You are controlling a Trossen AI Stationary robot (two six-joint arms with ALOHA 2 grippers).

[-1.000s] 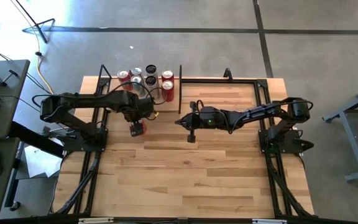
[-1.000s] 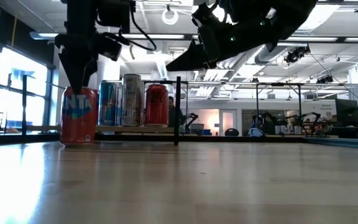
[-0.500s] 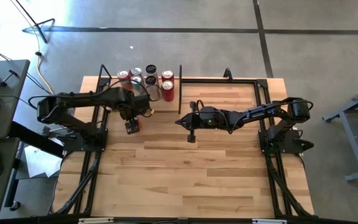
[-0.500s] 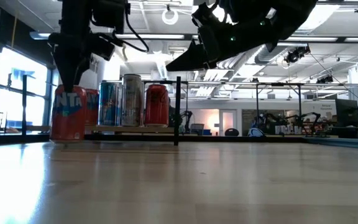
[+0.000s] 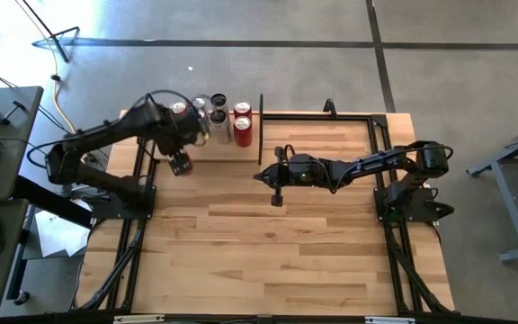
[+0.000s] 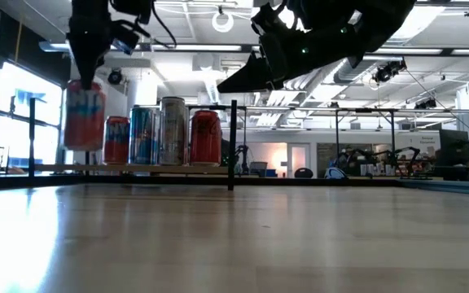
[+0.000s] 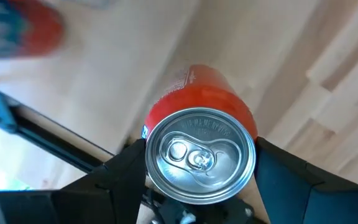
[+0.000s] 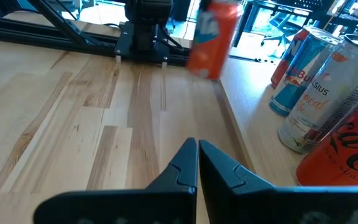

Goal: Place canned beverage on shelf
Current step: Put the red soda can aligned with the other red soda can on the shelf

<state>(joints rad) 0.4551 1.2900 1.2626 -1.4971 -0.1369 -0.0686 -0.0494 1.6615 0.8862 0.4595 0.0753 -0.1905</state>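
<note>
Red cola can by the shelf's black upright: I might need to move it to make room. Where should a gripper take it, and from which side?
Probably from above, on the upper side wall of the red cola can: it stands upright, with a silver can close beside it and the black upright on the other side, so a level approach looks cramped.

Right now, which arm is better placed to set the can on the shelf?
Left: the left gripper holds the orange can lifted beside the shelf. The right gripper hangs shut and empty mid-table.

Red can (image 7: 201, 155) between left end effector (image 7: 197, 180) fingers (image 7: 120, 174), above wooden tabletop (image 7: 328, 93).
</note>
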